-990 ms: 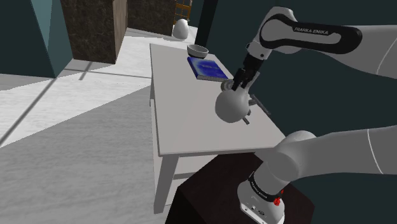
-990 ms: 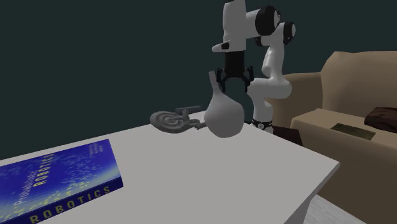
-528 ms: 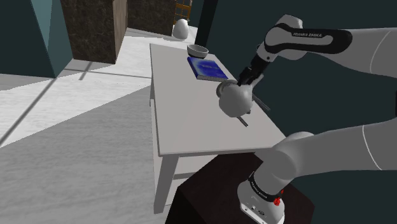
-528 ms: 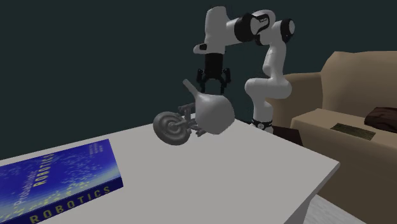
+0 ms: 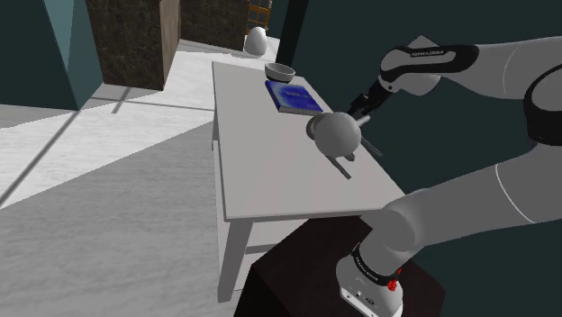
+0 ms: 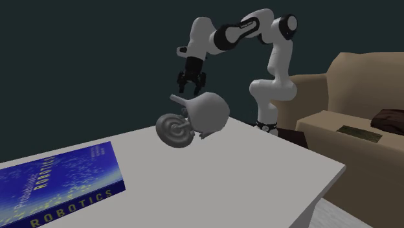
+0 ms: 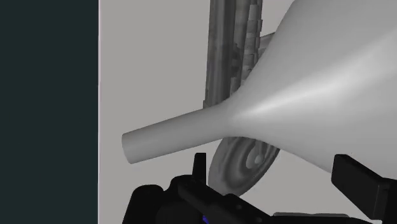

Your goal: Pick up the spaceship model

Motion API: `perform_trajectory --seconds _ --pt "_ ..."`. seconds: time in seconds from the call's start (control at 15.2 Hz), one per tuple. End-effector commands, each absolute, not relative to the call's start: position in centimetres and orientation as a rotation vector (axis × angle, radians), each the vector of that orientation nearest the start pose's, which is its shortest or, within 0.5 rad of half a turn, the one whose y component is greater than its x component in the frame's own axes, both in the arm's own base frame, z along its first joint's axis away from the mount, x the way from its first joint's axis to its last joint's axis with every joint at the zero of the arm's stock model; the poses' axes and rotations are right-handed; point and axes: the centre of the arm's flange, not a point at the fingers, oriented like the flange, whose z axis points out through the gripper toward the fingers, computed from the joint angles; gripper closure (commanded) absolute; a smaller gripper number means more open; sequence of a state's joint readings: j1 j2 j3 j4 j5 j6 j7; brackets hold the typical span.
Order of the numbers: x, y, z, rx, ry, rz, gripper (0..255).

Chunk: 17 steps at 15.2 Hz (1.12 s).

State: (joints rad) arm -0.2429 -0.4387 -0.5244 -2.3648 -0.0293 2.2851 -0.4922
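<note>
Gripper (image 6: 189,87) stood open, empty, just above a tipped grey flask (image 6: 208,113). Spaceship model (image 6: 175,129) sat ungrasped on the table (image 6: 259,168) beside it. Judgement: flask not held.

The flask (image 6: 208,111) looks smooth and matt, the spaceship model (image 6: 175,130) finely ridged.

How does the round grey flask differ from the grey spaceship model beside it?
The smooth light grey round flask is plain; the darker grey spaceship model has ringed detail and thin tubes. The flask is bulkier than the flat-disc spaceship model. The flask lies tipped, neck sideways; the spaceship model's disc stands tilted up beside it. Both are grey, on the white table, neither in the open black gripper.
</note>
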Motion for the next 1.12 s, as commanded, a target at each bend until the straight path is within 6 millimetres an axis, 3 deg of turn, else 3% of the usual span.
perform_trajectory --seconds 0.0,0.46,1.06 --pt "31.1 -34.0 45.7 -3.014 0.383 -0.268 0" --pt "29.1 -42.4 42.7 -2.983 0.536 -0.353 0" --pt "29.0 -42.7 38.6 -2.982 0.54 -0.356 0"
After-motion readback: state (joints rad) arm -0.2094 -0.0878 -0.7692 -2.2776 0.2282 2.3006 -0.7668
